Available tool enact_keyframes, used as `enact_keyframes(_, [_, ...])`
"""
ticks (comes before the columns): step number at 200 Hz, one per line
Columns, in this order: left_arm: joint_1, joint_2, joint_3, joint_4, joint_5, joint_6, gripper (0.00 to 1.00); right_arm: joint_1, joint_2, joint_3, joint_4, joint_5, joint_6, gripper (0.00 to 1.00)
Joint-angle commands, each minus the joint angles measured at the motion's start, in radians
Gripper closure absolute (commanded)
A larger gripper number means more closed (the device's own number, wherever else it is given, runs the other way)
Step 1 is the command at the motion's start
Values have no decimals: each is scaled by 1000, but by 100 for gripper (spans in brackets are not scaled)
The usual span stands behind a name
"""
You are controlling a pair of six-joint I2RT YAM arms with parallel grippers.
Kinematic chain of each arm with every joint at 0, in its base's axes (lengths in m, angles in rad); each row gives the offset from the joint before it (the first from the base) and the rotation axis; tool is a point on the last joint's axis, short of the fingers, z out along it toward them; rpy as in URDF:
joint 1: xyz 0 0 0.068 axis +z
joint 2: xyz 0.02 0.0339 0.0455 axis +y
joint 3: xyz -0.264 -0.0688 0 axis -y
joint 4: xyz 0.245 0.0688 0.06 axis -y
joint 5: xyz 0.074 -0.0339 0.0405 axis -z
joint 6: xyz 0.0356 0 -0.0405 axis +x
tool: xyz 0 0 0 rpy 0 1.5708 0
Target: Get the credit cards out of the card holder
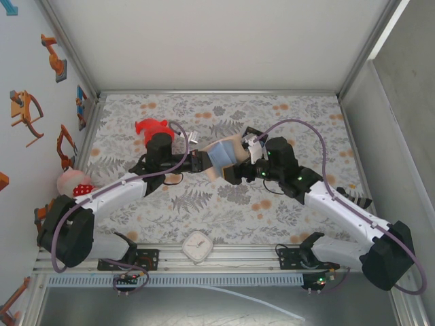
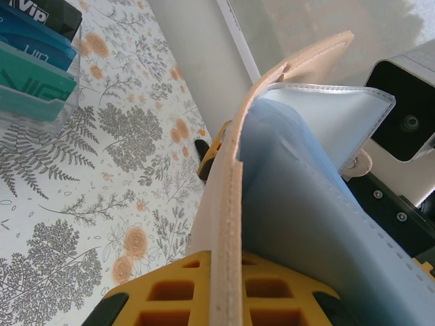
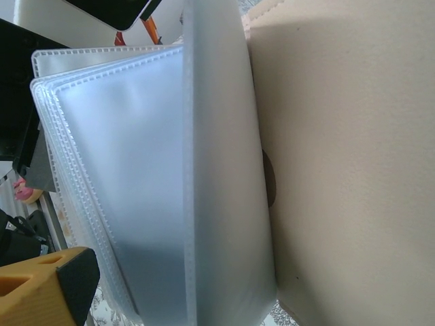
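Note:
The card holder (image 1: 221, 157), tan with pale blue lining, hangs open above the middle of the table between both arms. My left gripper (image 1: 199, 163) is shut on its tan cover; the cover's edge (image 2: 228, 224) runs up between the yellow fingers (image 2: 170, 292). Clear, pale sleeves (image 3: 136, 176) fan out from the card holder (image 3: 346, 170), and no card shows in them. My right gripper (image 1: 234, 171) stands open around the sleeves, with one yellow finger (image 3: 47, 292) just left of them and the other hidden. Blue and teal cards (image 2: 34, 61) stand in a clear rack on the table.
A red object (image 1: 153, 128) lies at the back left and a pink spotted toy (image 1: 75, 183) by the left arm. A white square clock (image 1: 198, 246) sits at the near edge. Enclosure walls (image 1: 380, 136) close in both sides.

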Motion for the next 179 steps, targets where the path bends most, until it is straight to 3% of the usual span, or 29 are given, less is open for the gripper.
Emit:
enact_keyframes(1, [5, 7, 10, 58, 34, -18, 100, -1, 15, 12, -4, -4, -16, 8])
enact_keyframes(179, [5, 11, -1, 84, 75, -27, 100, -10, -22, -15, 45, 126, 42, 37])
